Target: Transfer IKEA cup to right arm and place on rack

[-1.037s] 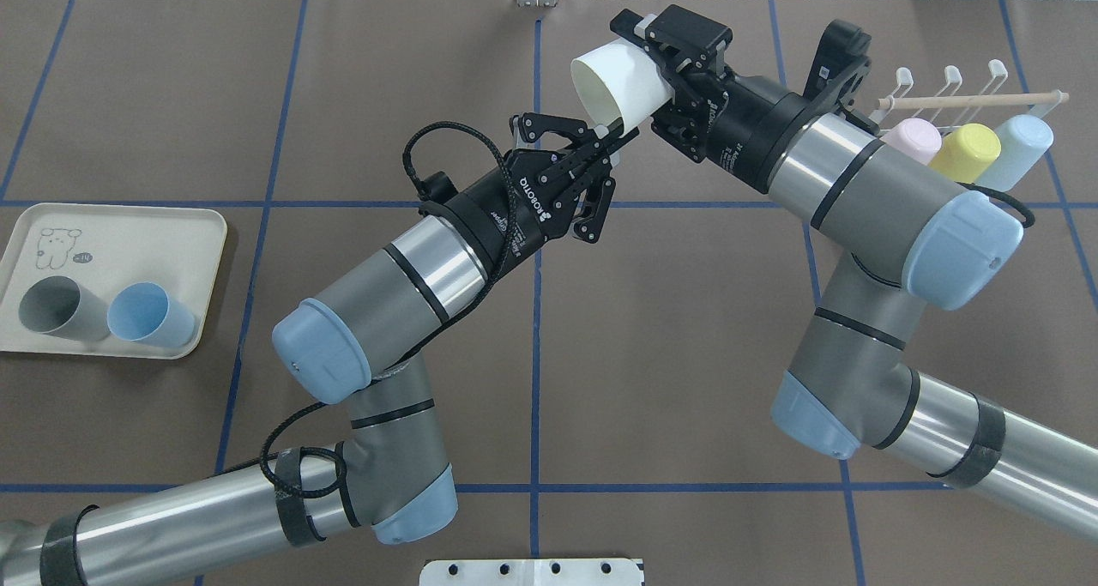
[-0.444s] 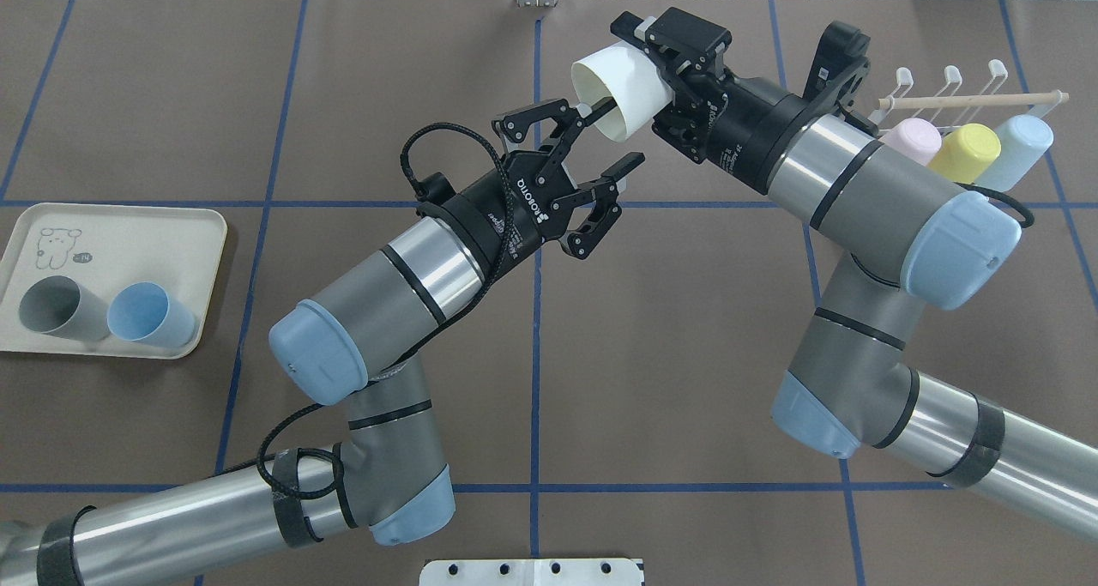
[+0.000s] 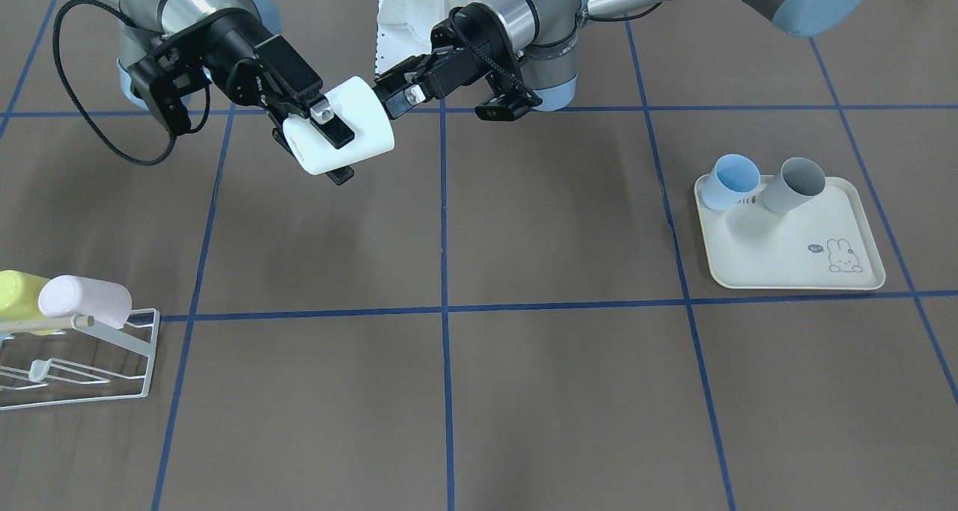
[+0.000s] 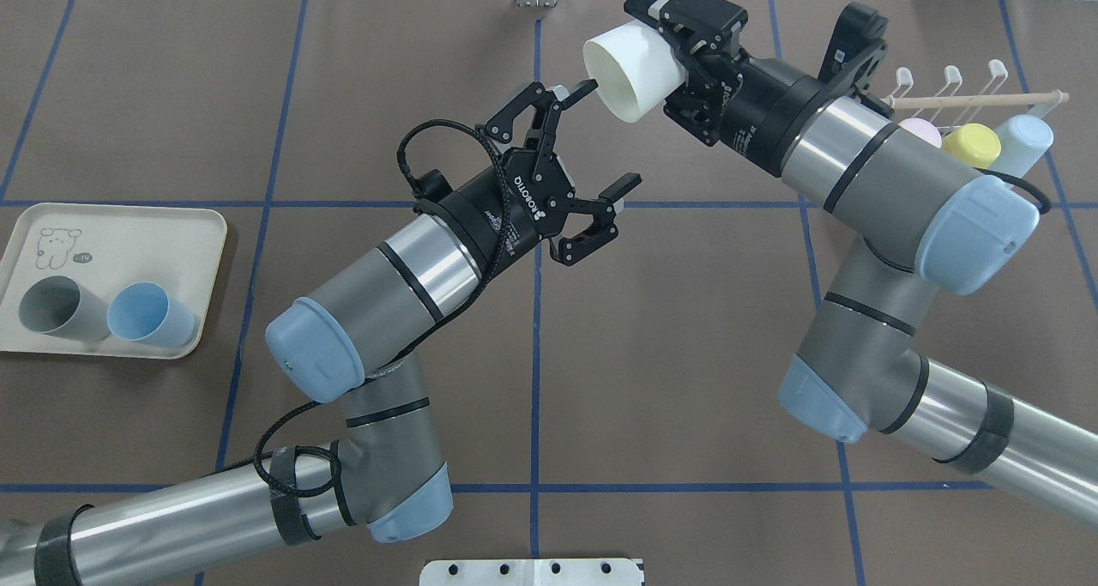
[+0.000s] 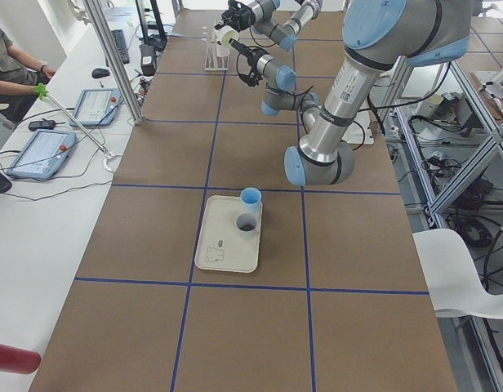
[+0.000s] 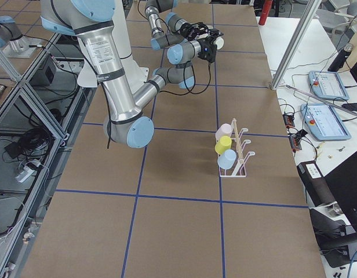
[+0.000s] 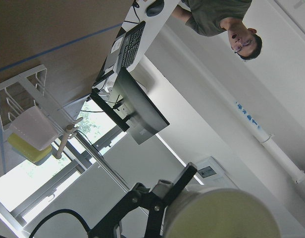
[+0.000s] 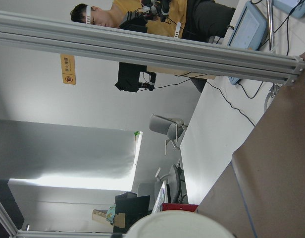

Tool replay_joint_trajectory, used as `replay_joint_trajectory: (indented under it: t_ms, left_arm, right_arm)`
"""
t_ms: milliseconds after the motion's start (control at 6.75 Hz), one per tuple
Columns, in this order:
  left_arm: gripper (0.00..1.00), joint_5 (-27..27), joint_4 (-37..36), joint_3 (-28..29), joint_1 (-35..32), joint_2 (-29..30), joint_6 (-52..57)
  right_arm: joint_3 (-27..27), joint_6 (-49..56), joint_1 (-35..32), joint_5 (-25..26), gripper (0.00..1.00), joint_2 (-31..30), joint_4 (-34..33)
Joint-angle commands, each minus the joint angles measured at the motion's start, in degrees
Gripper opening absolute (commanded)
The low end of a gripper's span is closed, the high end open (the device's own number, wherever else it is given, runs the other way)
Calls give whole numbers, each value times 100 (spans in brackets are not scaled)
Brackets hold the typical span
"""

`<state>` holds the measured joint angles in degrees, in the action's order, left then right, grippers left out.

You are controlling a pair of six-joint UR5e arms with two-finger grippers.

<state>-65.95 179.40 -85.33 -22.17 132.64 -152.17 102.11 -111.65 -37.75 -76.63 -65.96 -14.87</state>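
White cup (image 4: 630, 75) in right claw (image 3: 335, 150); spread left claw (image 4: 609, 135) reads ROBOTIQ.

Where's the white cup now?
Overhead view, top centre-right: the white cup is held in the jaws of the right arm, beyond the open jaws of the left arm.

rack (image 4: 978, 99): robot-side prongs all hogged, pink cup (image 4: 918, 129), yellow cup (image 4: 971, 142), pale blue cup (image 4: 1021, 140)
white cup (image 4: 635, 80) mouth: left gripper (image 4: 611, 133) splayed just beside it
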Motion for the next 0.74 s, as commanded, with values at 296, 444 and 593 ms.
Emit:
replay_joint_trajectory:
  t_ms: [296, 444, 593]
  left_arm:
    - [100, -50, -28, -361, -85, -97, 870]
    - [100, -50, -28, -371, -94, -220, 1091]
    - [100, -85, -37, -414, -207, -239, 1389]
  right_arm:
    - [-216, 457, -1012, -491, 0, -468, -51]
    - [-400, 807, -1276, -589, 0, -566, -182]
    - [-411, 1185, -1539, -581, 0, -619, -827]
